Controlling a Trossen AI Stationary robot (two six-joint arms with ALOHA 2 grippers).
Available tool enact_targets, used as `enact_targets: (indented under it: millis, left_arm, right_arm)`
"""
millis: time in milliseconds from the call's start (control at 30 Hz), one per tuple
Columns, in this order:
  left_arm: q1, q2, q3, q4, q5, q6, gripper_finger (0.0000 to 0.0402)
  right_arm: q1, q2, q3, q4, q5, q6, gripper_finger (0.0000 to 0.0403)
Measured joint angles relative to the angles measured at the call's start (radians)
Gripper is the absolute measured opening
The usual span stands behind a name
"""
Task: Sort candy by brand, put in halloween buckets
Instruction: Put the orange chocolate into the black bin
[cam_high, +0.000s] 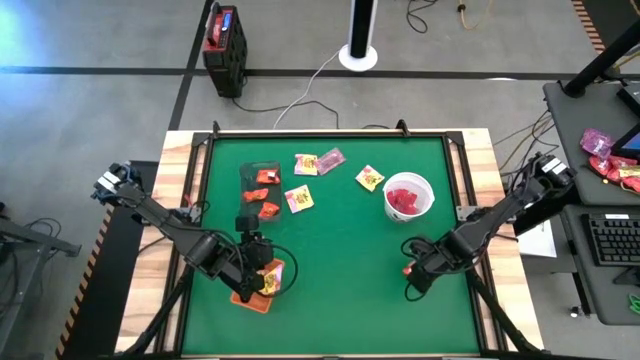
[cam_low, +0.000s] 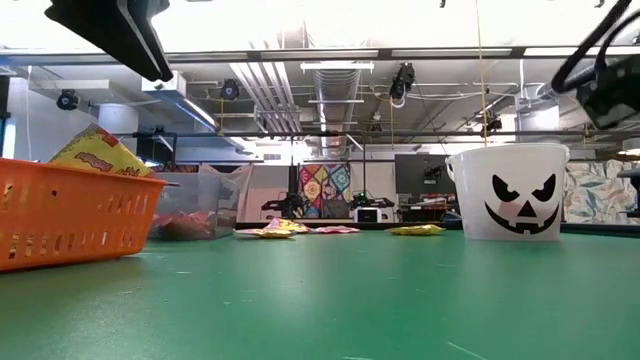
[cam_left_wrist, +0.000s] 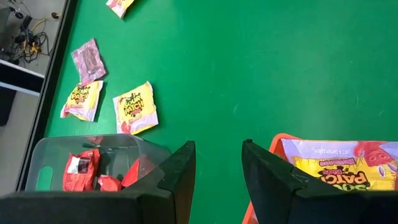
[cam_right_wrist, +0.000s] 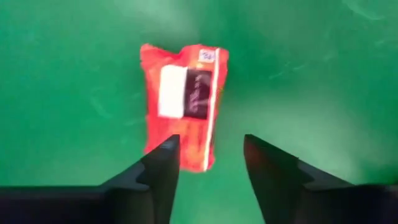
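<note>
My left gripper (cam_left_wrist: 217, 177) is open and hovers over the near-left table, beside the shallow orange tray (cam_high: 252, 296), where a yellow Sour Patch packet (cam_left_wrist: 348, 171) lies. The dark translucent tub (cam_left_wrist: 50, 155) holds red packets. The white bucket (cam_high: 409, 197), with a black jack-o'-lantern face (cam_low: 520, 195), holds red candy. My right gripper (cam_right_wrist: 211, 168) is open, pointing down over a red packet (cam_right_wrist: 183, 102) that lies flat on the green mat near the table's right side (cam_high: 407, 268); its fingers stand at the packet's near end without touching it.
Loose packets lie on the mat's far half: yellow ones (cam_high: 306, 164) and a purple one (cam_high: 331, 160). A red-and-black box (cam_high: 224, 38) stands on the floor beyond the table. The near middle of the mat is bare.
</note>
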Motion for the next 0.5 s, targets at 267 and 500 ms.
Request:
enact_targets:
  millis: [267,500]
  left_arm:
    - [0.0,0.0,-0.006,0.005,0.0,0.0,0.0115]
    - [0.0,0.0,-0.006,0.007,-0.001,0.0,0.0115]
  right_arm:
    - [0.0,-0.002,-0.154,0.307,0.0,-0.012,0.0186]
    - [0.0,-0.015,-0.169,0.353,0.026,-0.021,0.0085]
